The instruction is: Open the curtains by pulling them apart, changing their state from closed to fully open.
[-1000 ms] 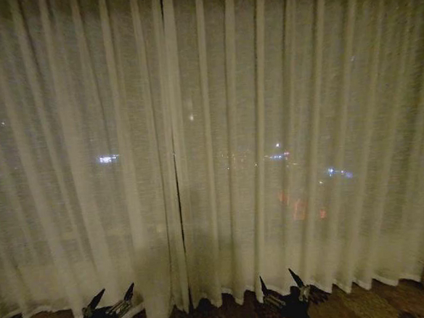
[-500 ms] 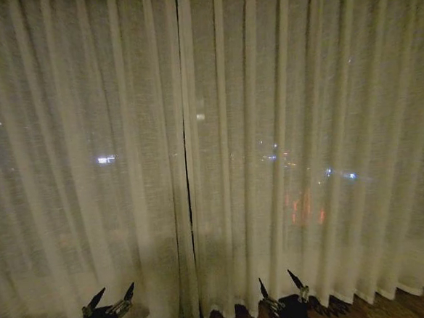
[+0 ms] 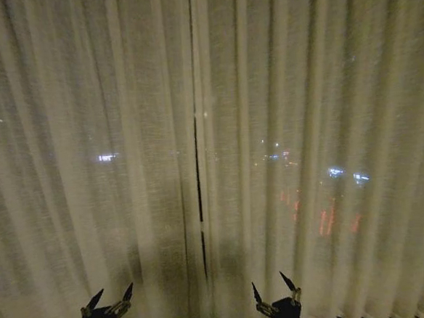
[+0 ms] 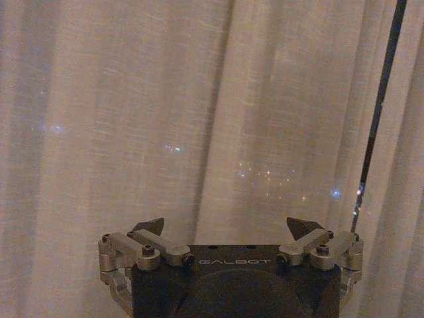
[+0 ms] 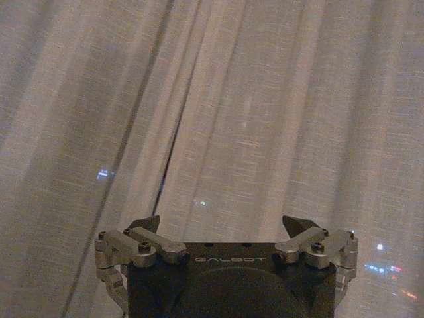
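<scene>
The curtains hang closed across the head view: a left panel [image 3: 87, 138] and a right panel [image 3: 319, 122] of sheer off-white pleated fabric. They meet at a thin dark seam [image 3: 198, 174] just left of centre. My left gripper [image 3: 109, 297] is open, low in front of the left panel, holding nothing. My right gripper [image 3: 272, 289] is open too, low in front of the right panel, a little right of the seam. In the left wrist view the open left gripper [image 4: 227, 228] faces the fabric [image 4: 165, 99]. In the right wrist view the right gripper [image 5: 222, 225] faces the pleats [image 5: 278, 99].
City lights [image 3: 333, 172] glimmer through the fabric from a dark window behind. The curtain hem [image 3: 397, 312] shows at the bottom right of the head view above a sliver of dark floor.
The head camera has closed in on the curtains: the seam sits further right in the picture and the floor has nearly dropped out of view. Both grippers remain open and the panels stay closed.
</scene>
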